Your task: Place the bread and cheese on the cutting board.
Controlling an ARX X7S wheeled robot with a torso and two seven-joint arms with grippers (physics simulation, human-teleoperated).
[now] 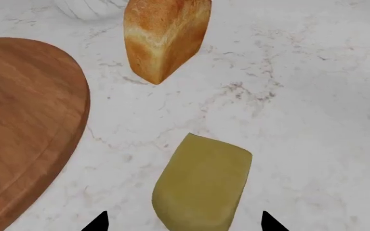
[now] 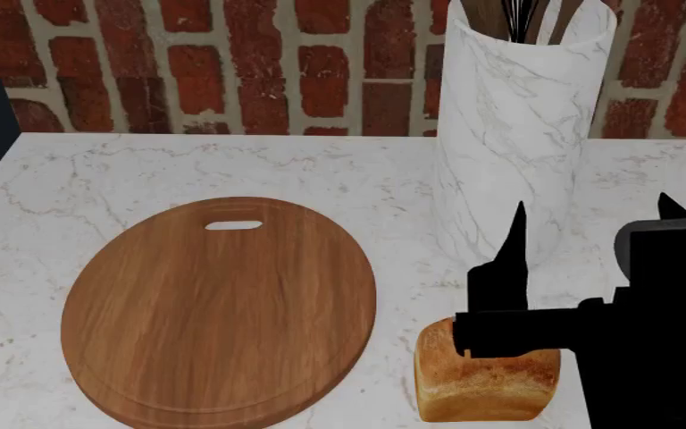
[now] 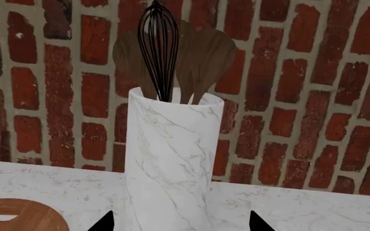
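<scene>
In the left wrist view the olive-yellow cheese [image 1: 201,183] lies on the marble counter between the open fingertips of my left gripper [image 1: 185,222], with a gap on each side. The bread [image 1: 162,38] stands beyond it, and the cutting board [image 1: 24,120] lies bare to one side. In the head view the board [image 2: 218,313] is at the left and the bread [image 2: 486,389] is at the bottom right, partly behind my right gripper [image 2: 593,223]. The cheese and my left gripper are out of the head view. My right gripper [image 3: 179,222] is open and empty, facing the utensil holder.
A tall white marble utensil holder [image 2: 510,134] with a whisk and wooden spoons stands behind the bread; it stands near the middle of the right wrist view [image 3: 172,159]. A brick wall [image 2: 200,63] runs along the counter's back. The board's handle end [image 3: 18,216] shows beside the holder.
</scene>
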